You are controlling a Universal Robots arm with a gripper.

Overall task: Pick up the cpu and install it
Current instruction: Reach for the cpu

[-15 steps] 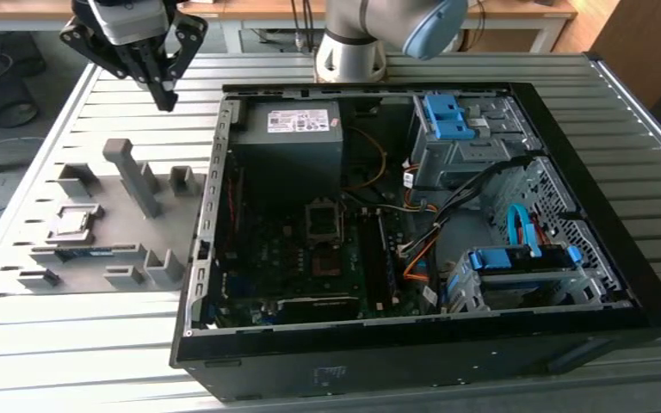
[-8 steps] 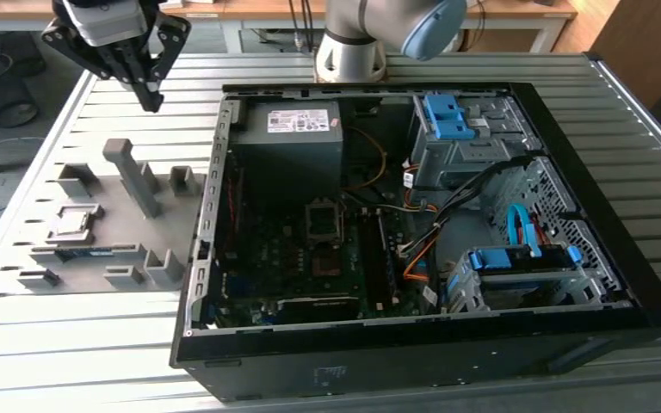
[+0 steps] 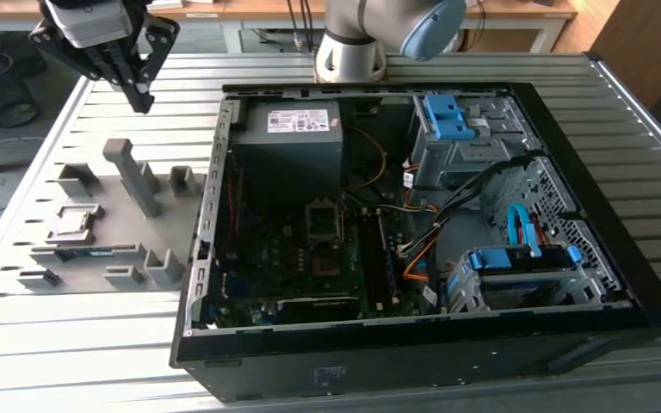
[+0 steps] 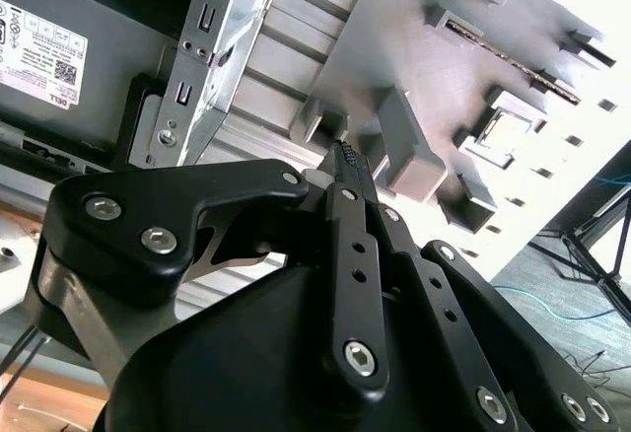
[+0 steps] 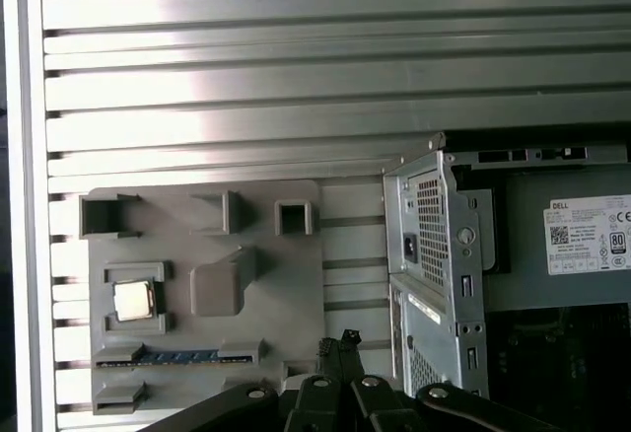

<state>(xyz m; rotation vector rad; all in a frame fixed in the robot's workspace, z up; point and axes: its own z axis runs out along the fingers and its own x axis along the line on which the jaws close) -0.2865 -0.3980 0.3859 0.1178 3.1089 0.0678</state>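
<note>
Looking at the exterior view, we've got the pincer (image 3: 144, 105) hanging above the slatted tabletop (image 3: 66, 344) on the far side, off to the exterior view's left of the open computer case (image 3: 423, 353). Its fingers are pressed together with nothing between them, and it looks the same in both wrist views.

The cpu (image 5: 133, 301) shows best in the first wrist view. It sits flat, silver top up, in a square pocket of the grey fixture plate (image 3: 124, 225). That plate lies on the tabletop just beside the case's left wall. A thin blue circuit strip (image 5: 177, 357) stands in a slot of the plate near the cpu. The pincer is well apart from the cpu, up over the far end of the plate.
</note>
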